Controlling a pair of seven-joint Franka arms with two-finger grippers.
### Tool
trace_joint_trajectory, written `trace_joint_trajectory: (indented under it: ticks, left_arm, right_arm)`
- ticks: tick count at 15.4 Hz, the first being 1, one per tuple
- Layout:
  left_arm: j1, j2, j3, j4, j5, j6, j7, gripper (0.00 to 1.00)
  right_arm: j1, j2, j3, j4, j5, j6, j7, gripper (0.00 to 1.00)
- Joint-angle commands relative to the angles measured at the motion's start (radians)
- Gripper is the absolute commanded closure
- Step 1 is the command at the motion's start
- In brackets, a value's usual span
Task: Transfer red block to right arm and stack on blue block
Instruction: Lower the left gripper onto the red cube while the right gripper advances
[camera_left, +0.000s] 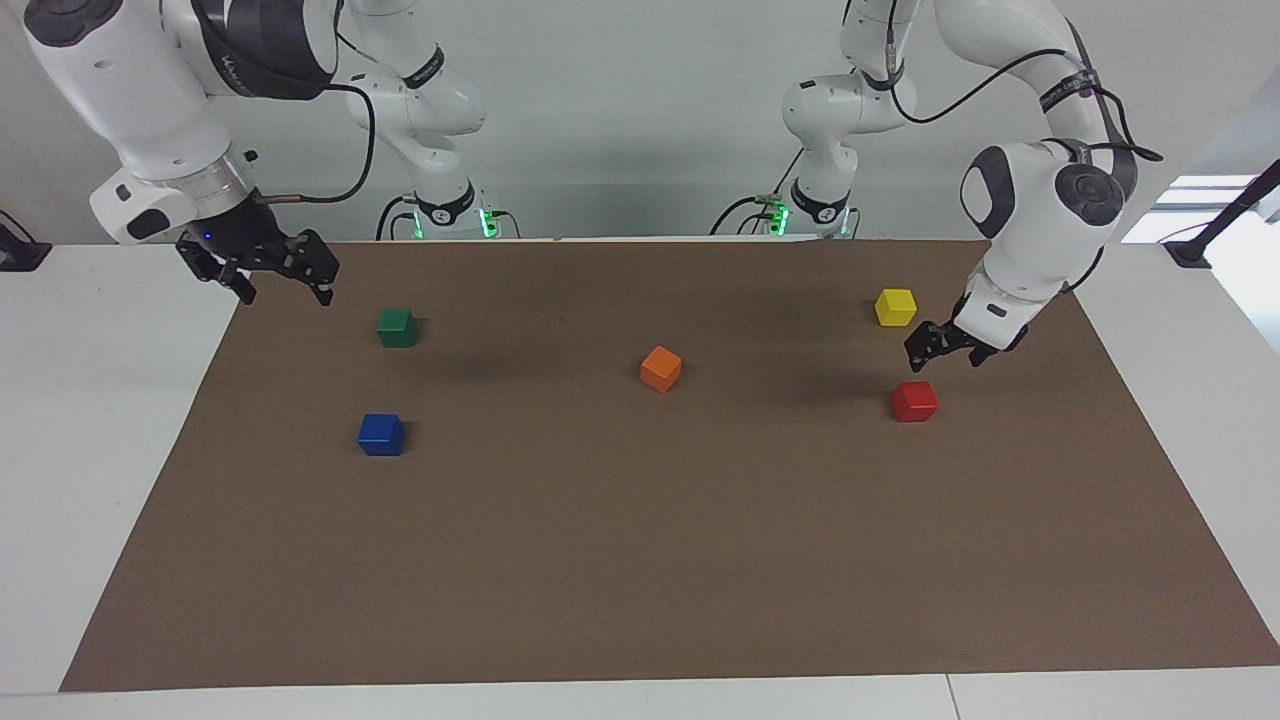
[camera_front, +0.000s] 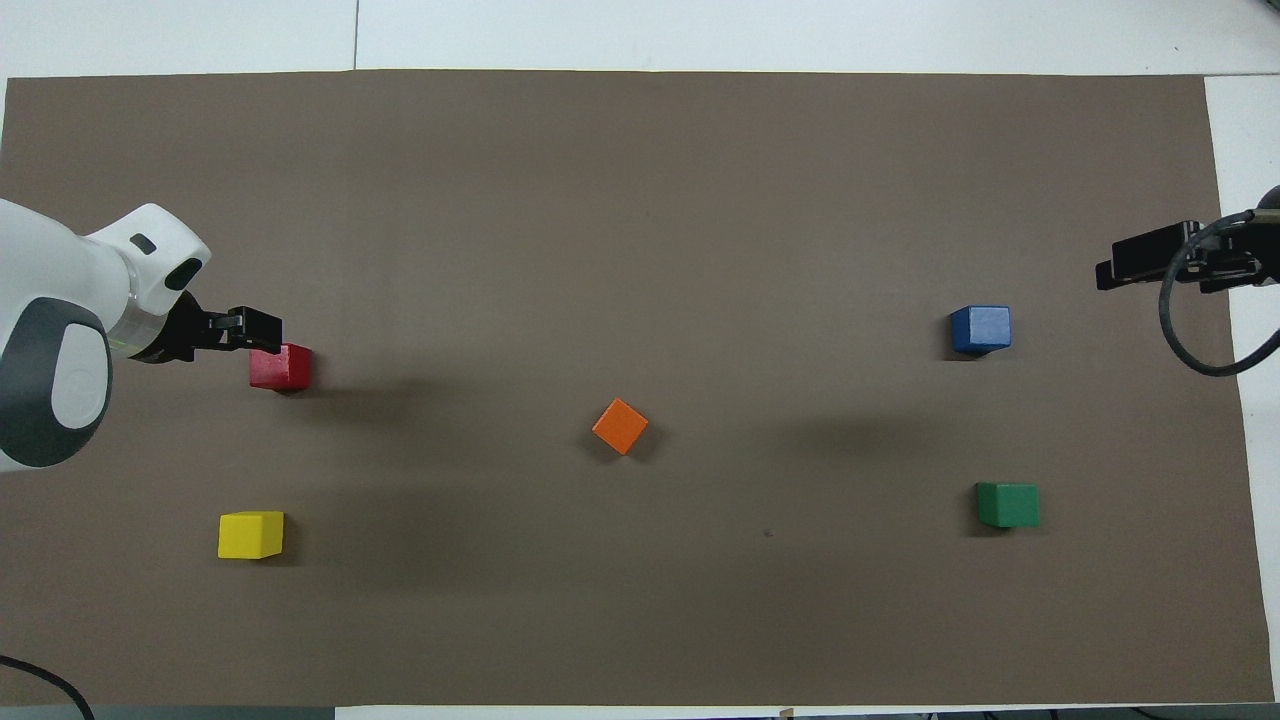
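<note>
Brown mat on tabletop. My left hand (camera_left: 941, 346) open, empty, above red block (camera_left: 914, 401) at left arm's end. I centre, descend straight. Right hand (camera_left: 266, 272) open, moving.

White table (camera_left: 90, 420); brown mat (camera_left: 640, 560) flat on it.

A robotics lab is showing here: two white jointed arms (camera_left: 1040, 190) are standing bolted at the far edge of a plain white table (camera_left: 100, 420), cables trailing and green lights glowing at their bases. A brown paper sheet (camera_left: 640, 560) is covering the work surface, and small coloured test cubes (camera_left: 661, 368) are lying scattered before bare grey walls.
</note>
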Motion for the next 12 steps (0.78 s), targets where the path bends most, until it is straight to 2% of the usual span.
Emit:
trace_joint_trajectory:
  ticks: [1, 8, 12]
  left_arm:
    - [-0.017, -0.006, 0.021, -0.061, -0.012, 0.074, -0.015, 0.0]
    - [-0.025, 0.001, 0.021, -0.138, -0.012, 0.238, -0.026, 0.0]
    - [-0.025, 0.017, 0.037, -0.152, -0.012, 0.266, -0.013, 0.0]
  right_arm:
    - [-0.022, -0.018, 0.005, -0.041, 0.152, 0.034, -0.037, 0.0]
    - [-0.056, -0.015, 0.002, -0.137, 0.488, 0.054, -0.045, 0.0]
    - [-0.102, -0.01, 0.002, -0.227, 0.772, 0.048, -0.175, 0.0]
